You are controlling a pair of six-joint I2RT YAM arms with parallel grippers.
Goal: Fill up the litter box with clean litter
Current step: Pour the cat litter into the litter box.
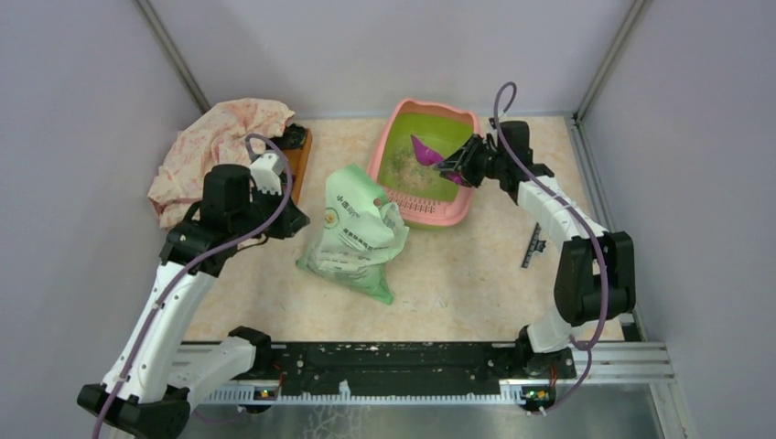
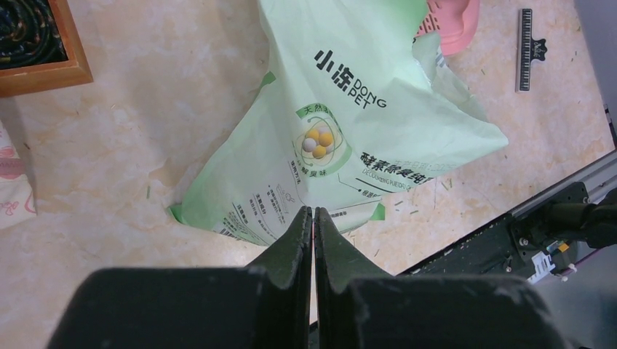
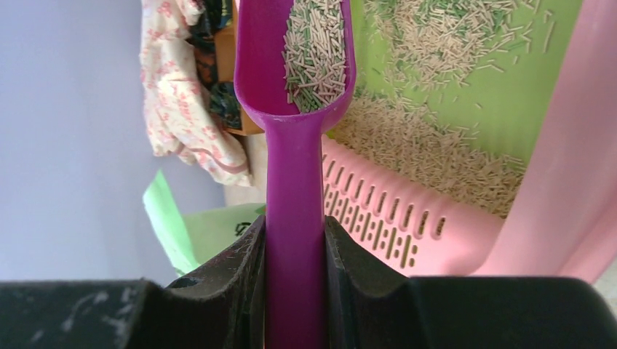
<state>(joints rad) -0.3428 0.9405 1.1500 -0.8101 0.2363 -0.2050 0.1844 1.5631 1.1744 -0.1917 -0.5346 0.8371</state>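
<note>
- The litter box [image 1: 430, 218] sits on the table [image 1: 476, 274], with its slotted pink ledge on the side facing the arms.
- Some litter [image 3: 429, 156] already lies in the box, banked against that ledge. It thins to scattered pellets over the green floor farther in, so I judge the fill only partly done.
- The right end effector [image 3: 295, 229] is clenched on the handle of a magenta scoop [image 3: 295, 182], just behind the bowl. The bowl hangs over the inside of the box and carries a modest load of pale and green pellets.
- The litter looks light, dry and loose. It cannot be pinched, so it has to travel in the scoop, and it should slide out readily once the bowl tips.
- The scoop looks like stiff, smooth plastic. The grip near the bowl keeps it steady, though the handle could rotate between the fingers.
- The left end effector [image 2: 313, 218] has its fingers pressed together on nothing. It hovers just left of the green bag [image 2: 342, 116], which lies just beside the box on its left.
- The bag looks soft and crumpled and is likely to slump. The best hold is the film near its mouth, by the box.
</note>
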